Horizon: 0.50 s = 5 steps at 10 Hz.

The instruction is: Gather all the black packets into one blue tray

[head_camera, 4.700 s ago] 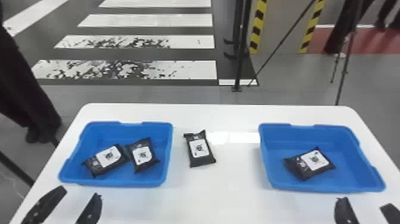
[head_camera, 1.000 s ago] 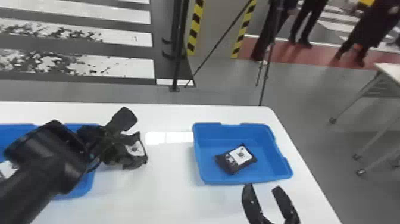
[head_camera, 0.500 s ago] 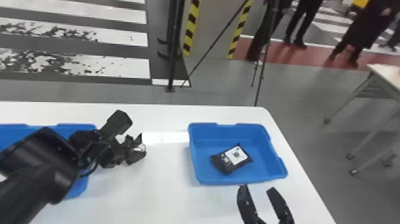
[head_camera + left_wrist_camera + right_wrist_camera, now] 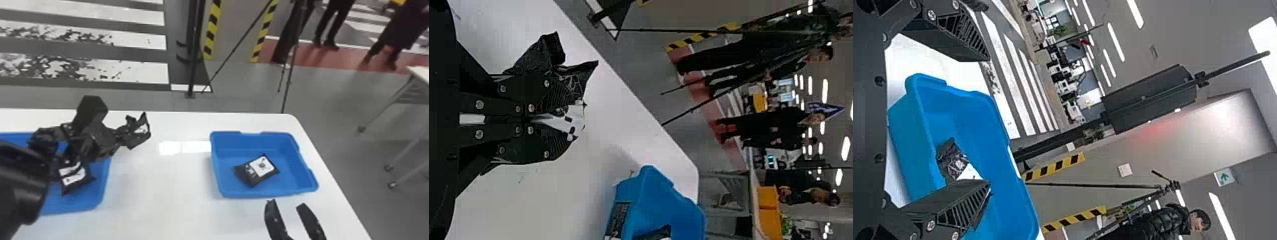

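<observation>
I judge that the task is in its first half. The packets are in three different places, so the gathering is not finished. One black packet (image 4: 139, 139) is in my left gripper (image 4: 123, 135), at left of centre in the head view, and it seems to be lifted above the white table (image 4: 166, 198). A second packet (image 4: 262, 166) lies in the right blue tray (image 4: 220, 180), right of centre, with its white label up. A third packet (image 4: 74, 179) is inside the left blue tray (image 4: 99, 191), at the lower left, partly covered by my left arm (image 4: 92, 140). Whether more packets are under this arm, I cannot tell. What remains, as I understand it, is to put down the held packet in one tray and then to bring together the packets of both trays. Which tray is chosen, the scene does not say to me.

My left arm enters from the left edge of the head view and passes over the left tray. Its gripper points toward the middle of the frame, and both fingers are closed on the packet, which sticks out beyond the fingertips. My right gripper (image 4: 286, 206) is at the lower right, just in front of the right tray. Its fingers are apart, with nothing between them.
</observation>
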Tool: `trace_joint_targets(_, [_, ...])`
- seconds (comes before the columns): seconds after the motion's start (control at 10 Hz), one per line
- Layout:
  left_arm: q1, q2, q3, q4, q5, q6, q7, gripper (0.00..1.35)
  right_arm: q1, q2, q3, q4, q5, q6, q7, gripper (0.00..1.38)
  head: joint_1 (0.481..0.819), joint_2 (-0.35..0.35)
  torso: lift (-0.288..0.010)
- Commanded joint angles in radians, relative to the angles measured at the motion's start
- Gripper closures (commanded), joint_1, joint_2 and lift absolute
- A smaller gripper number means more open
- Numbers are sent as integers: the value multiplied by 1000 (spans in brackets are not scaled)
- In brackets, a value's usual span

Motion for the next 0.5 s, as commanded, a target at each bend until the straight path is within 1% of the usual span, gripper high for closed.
trace_joint_targets(0.0, [126, 11, 129, -204, -3, 14, -10, 1207, 0, 0, 4, 0, 3, 4, 0, 154, 695, -233, -110])
trace_joint_targets(0.1, [229, 11, 229, -312, -1, 36, -13, 1207, 0, 0, 6, 0, 3, 7, 0, 154, 695, -209, -110])
trace_joint_targets(0.2, [325, 8, 323, -390, 19, 46, -13, 1207, 0, 2, 8, 0, 3, 7, 0, 154, 695, -170, -110])
trace_joint_targets(0.3, [406, 9, 399, -449, 37, 50, -13, 1207, -2, 0, 12, 0, 3, 9, 0, 154, 695, -116, -110])
trace_joint_targets(0.4, [460, 8, 458, -486, 37, 55, -13, 1207, -2, 0, 16, 2, 3, 9, 0, 154, 695, -63, -110])
